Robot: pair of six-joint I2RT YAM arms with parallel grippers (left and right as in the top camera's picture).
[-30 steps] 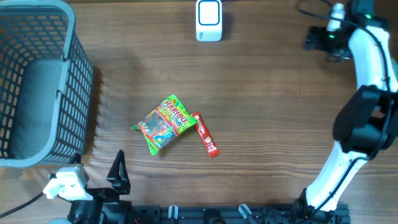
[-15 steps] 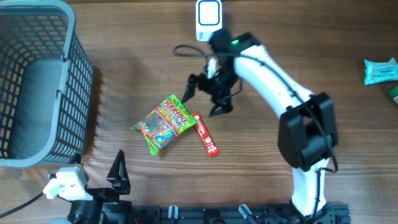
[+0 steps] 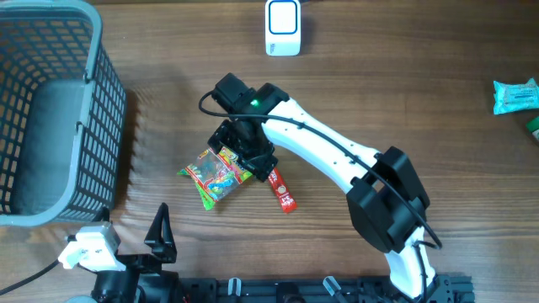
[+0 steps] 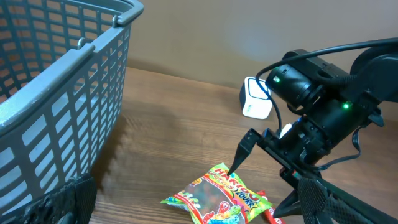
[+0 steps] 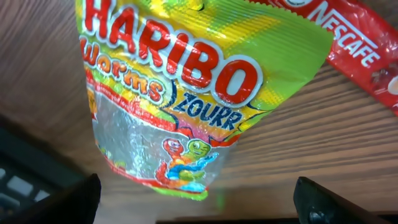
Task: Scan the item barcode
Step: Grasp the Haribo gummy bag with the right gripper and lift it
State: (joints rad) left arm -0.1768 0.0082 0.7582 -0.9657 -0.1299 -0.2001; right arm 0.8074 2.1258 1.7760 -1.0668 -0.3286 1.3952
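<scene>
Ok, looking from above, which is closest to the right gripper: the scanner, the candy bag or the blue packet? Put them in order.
1. Candy bag, just under the right gripper.
2. Scanner, top edge.
3. Blue packet, far right.

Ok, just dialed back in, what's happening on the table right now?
The right pincer hangs open directly over the Haribo worms bag; nothing is gripped yet. A red Nescafe stick lies against the bag's edge. The white scanner sits at the far edge of the table, well away from the bag, and the grey basket stands on the left. Scanning has not begun.
</scene>
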